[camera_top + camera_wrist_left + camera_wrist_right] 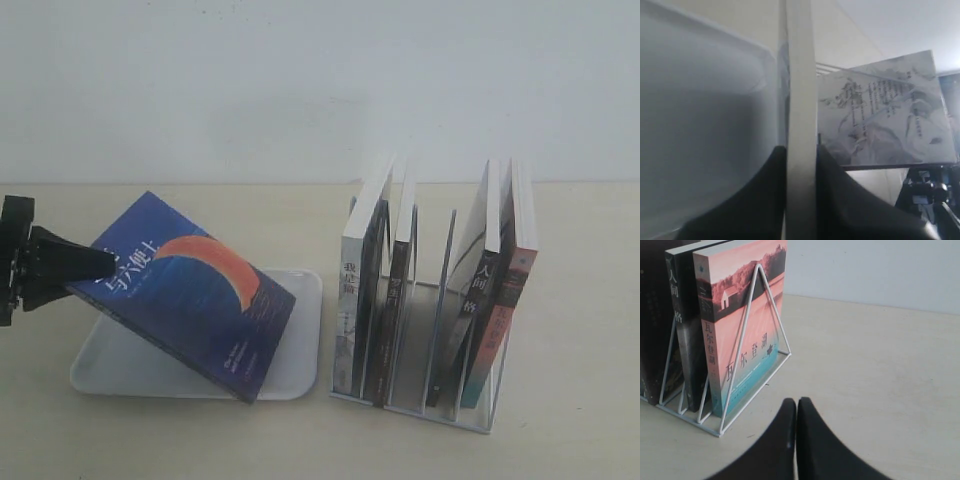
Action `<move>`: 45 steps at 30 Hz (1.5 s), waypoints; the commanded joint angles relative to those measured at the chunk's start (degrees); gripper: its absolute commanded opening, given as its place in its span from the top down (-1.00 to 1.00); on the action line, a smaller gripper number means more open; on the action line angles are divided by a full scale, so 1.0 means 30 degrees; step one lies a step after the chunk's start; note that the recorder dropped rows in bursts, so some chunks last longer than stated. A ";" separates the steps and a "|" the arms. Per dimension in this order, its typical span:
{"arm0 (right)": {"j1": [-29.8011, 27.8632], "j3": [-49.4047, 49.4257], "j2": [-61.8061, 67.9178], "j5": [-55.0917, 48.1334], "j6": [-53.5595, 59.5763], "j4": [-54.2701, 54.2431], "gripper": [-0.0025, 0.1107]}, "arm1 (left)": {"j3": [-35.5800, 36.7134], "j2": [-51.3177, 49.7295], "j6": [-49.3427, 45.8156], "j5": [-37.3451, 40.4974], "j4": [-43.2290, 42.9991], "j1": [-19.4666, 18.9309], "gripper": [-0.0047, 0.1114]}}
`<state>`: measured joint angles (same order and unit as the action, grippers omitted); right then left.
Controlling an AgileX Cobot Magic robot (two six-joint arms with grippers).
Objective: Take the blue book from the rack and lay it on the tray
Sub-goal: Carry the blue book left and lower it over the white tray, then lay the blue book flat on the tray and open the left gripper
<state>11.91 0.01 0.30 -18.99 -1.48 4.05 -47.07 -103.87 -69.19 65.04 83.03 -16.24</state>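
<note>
The blue book (190, 290), with its orange-red crescent, hangs tilted above the white tray (305, 300). Its lower corner comes down near the tray's front rim. My left gripper (100, 263) is shut on the book's upper left edge. In the left wrist view the book's page edge (800, 90) runs between the two dark fingers (850, 200), with the tray (705, 115) beside it. The white rack (420, 400) stands to the right with several books in it. My right gripper (796, 402) is shut and holds nothing, low over the table by the rack's wire end (760, 315). It is out of the exterior view.
A white-covered book (360, 290) with an ink drawing (885, 115) fills the rack's nearest slot, close to the tray's right rim. Dark-spined books (485, 290) and a pink and teal book (740, 315) stand at the rack's far end. A pale wall rises behind the table.
</note>
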 commanded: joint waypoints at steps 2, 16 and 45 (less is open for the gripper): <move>0.0024 -0.0002 -0.0100 0.0189 0.0064 0.0152 0.96 | 0.0040 0.0032 0.0566 0.0102 0.0306 0.0080 0.85; 0.0024 -0.0002 -0.0100 0.0189 0.0064 0.0152 0.96 | 0.0040 0.0032 0.1757 -0.0789 0.2154 0.0968 0.83; 0.0024 -0.0002 -0.0100 0.0189 0.0064 0.0152 0.96 | -0.0410 0.0032 0.2687 -0.1356 0.2355 0.0764 -0.19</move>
<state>11.91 0.01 0.30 -18.99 -1.48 4.05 -47.86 -103.87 -63.46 59.61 90.49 -13.98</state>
